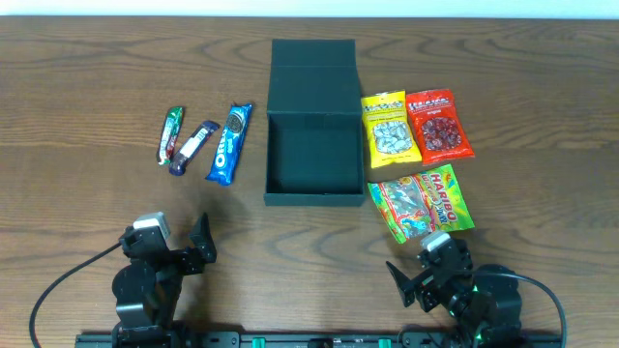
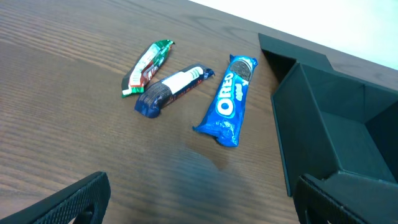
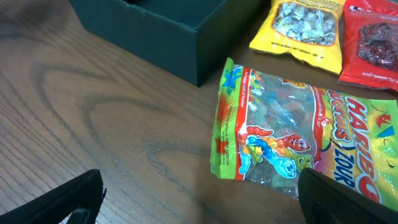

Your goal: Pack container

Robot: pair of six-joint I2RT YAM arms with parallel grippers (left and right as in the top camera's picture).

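The dark teal-green container [image 1: 314,198] sits open at the table's middle, its flap lid [image 1: 312,75] folded back; its inside looks empty. It also shows in the left wrist view [image 2: 323,118] and the right wrist view [image 3: 186,31]. Left of it lie a green bar [image 1: 171,133], a dark purple bar [image 1: 193,146] and a blue Oreo pack [image 1: 230,143]. Right of it lie a yellow bag [image 1: 390,129], a red bag [image 1: 438,126] and a Haribo bag [image 1: 420,202]. My left gripper [image 1: 201,244] is open and empty near the front edge. My right gripper [image 1: 416,274] is open and empty just below the Haribo bag [image 3: 292,134].
Both arm bases stand at the table's front edge. A white wall strip runs along the far edge. Bare wood lies between the grippers and in front of the container.
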